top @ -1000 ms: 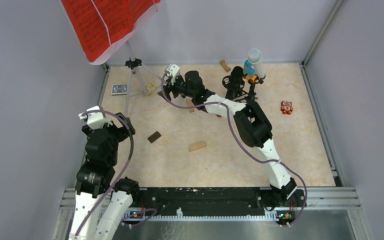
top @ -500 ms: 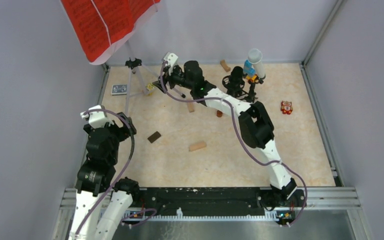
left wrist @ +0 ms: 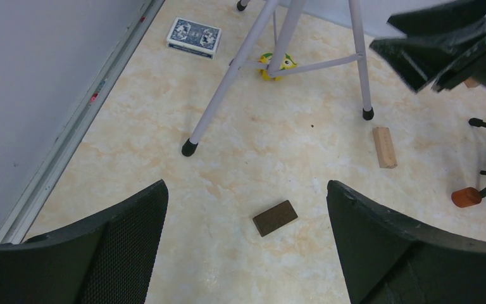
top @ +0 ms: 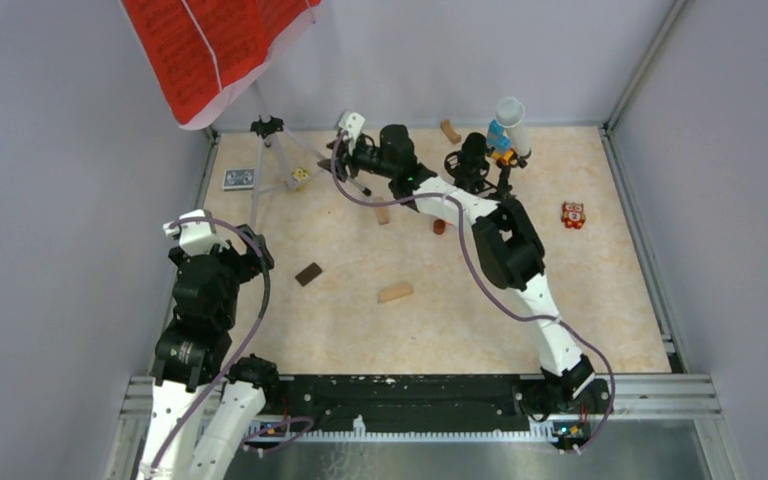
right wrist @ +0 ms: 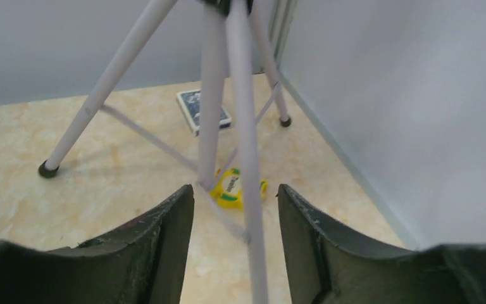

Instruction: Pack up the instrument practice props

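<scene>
Stand: silver tripod (top: 260, 180) at upper left of top view, red sheet-music pages (top: 220, 50) on top.
Right jaws: spread, straddling one tripod leg (right wrist: 247, 158), not pinching yet.
Left jaws: spread wide, nothing btwn.
Risk: off-centre squeeze on the thin leg could tip the top-heavy stand; pages slide off.

The left arm (top: 200, 300) sits folded at about 8 o'clock in the top view. Its left gripper (left wrist: 247, 190) is tilted downward with jaws spread wide. The right arm (top: 505, 250) rises from 5 o'clock, bends at the elbow and stretches toward 11 o'clock. The right gripper (right wrist: 235, 190) has its jaws partly apart.
</scene>
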Robot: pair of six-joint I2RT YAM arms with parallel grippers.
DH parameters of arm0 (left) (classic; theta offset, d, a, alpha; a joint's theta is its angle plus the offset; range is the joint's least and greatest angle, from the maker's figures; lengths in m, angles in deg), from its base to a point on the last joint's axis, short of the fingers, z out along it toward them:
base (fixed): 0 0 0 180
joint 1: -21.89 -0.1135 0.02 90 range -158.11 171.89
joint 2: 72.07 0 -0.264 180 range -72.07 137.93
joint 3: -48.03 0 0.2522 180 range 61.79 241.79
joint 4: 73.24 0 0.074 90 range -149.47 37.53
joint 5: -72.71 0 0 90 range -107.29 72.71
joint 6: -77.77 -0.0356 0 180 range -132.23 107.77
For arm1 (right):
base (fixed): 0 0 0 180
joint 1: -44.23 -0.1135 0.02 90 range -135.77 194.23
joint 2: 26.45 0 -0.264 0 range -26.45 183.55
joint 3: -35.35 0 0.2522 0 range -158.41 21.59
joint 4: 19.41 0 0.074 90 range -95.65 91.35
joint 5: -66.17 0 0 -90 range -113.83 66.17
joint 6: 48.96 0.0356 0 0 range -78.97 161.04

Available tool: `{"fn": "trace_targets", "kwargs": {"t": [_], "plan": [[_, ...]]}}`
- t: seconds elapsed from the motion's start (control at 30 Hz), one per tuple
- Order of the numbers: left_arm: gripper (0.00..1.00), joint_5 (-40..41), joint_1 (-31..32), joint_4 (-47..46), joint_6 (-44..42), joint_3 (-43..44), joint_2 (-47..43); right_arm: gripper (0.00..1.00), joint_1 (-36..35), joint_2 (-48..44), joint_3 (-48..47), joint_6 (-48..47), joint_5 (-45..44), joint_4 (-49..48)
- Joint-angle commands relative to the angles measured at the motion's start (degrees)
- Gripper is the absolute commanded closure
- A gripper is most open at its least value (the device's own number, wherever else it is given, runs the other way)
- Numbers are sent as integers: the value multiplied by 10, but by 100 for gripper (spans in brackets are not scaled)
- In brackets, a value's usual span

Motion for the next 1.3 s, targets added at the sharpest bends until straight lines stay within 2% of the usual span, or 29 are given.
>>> {"fn": "trace_targets", "kwargs": {"t": [0.0,0.03,0.07,0.1,0.17,0.3,0.33,0.4,0.53,0.6,0.63,0.73,1.0,1.2,1.27], "plan": [[1,-5,-1,-28,-7,-3,4,54,4,-72,129,-22,102,-187],[1,-4,-1,-28,-7,-3,4,64,4,-84,147,-21,116,-202],[1,-5,-1,-28,-8,-3,4,82,4,-93,157,-24,127,-206],[1,-5,-1,-28,-8,-3,4,89,4,-102,167,-25,131,-208],[1,-5,-1,-28,-8,-3,4,93,4,-116,182,-26,139,-209],[1,-6,-1,-29,-8,-4,4,94,4,-128,191,-54,139,-192],[1,-7,-1,-28,-9,-3,4,89,4,-126,188,-59,131,-185],[1,-7,-1,-28,-9,-3,4,57,4,-114,169,-65,105,-164],[1,-7,-1,-29,-10,-4,4,41,3,-65,90,-63,64,-107],[1,-7,-1,-29,-10,-4,4,27,3,-30,39,-58,47,-78],[1,-7,-1,-28,-10,-4,4,24,3,-13,13,-54,39,-61],[1,-6,-1,-28,-10,-4,3,20,3,38,-56,-43,27,-35],[1,-8,-1,-29,-10,-4,4,20,-11,125,-170,-34,25,-1],[1,-4,-1,-28,-10,-4,2,20,-28,150,-176,-38,-30,-19],[1,-2,-1,-28,-10,-4,0,26,-34,152,-171,-50,-56,-23]]}}
